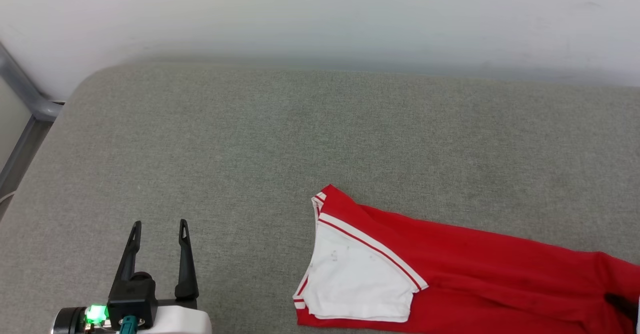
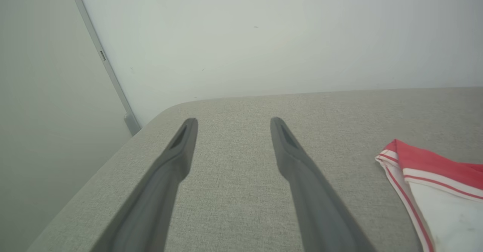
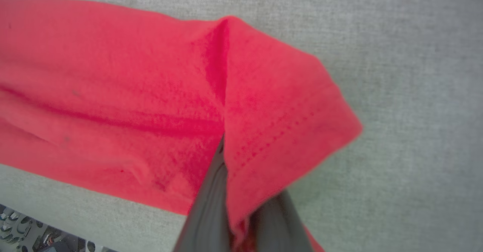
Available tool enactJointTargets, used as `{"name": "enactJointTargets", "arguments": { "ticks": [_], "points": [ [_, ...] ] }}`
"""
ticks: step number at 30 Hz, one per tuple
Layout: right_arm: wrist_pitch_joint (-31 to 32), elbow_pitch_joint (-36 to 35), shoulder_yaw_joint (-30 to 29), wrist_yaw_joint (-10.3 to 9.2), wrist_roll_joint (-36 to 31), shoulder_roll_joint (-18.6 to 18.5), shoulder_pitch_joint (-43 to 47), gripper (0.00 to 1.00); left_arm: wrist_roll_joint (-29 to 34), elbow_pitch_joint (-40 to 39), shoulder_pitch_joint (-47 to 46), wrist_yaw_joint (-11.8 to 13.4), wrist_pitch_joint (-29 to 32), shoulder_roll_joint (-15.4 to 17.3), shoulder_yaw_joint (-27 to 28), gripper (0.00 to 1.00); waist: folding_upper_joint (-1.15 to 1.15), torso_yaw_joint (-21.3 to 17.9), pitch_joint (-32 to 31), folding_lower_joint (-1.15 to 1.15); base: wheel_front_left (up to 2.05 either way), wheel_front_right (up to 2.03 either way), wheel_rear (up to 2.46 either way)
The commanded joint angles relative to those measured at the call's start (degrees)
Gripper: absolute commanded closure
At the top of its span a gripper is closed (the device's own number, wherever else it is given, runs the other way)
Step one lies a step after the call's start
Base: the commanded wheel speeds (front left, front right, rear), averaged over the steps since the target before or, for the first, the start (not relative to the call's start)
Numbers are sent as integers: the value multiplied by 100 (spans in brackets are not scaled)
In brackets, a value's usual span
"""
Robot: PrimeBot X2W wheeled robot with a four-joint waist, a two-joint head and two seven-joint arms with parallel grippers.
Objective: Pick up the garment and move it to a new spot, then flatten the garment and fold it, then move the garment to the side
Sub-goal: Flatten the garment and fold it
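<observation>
Bench (image 1: 225,139) of grey cloth meets a white wall (image 1: 320,14) in the head view, where the red garment (image 1: 475,269) stretches left to right, white sleeve (image 1: 350,279) leftmost, well right of the left gripper (image 1: 160,224), jaws wide; left wrist view catches that sleeve at right; right wrist view has the right gripper (image 3: 241,218), jaws clamped on the red hem.

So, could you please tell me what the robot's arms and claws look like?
The left claw has two long, slim dark fingers with a slot near each tip, on a black block. Behind it sit a white forearm shell, a green light and a teal plug. The right claw shows matching dark grey fingers.
</observation>
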Motion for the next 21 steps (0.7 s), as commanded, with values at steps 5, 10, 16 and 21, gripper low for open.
{"name": "enactJointTargets", "arguments": {
  "ticks": [5, 10, 16, 21],
  "points": [
    [76, 73, -64, -12, -4, -300, -62, 100, 102, 47, 114, -93, -14, -69, 54, 0, 0, -15, -104, 0, 0, 0, 0],
    [224, -453, -216, -10, 339, -320, 45, 100, 147, 100, 180, -156, -14, -115, 91, 0, 0, -49, -200, 0, 0, 0, 0],
    [657, -1651, -435, -9, 762, -119, 257, 100, 199, 127, 247, -164, -14, -158, 127, 0, 0, -84, -271, 0, 0, 0, 0],
    [980, -2417, -569, -9, 676, 236, 282, 100, 240, 134, 208, -196, -14, -191, 125, 0, 0, -75, -245, 0, 0, 0, 0]
  ]
}}
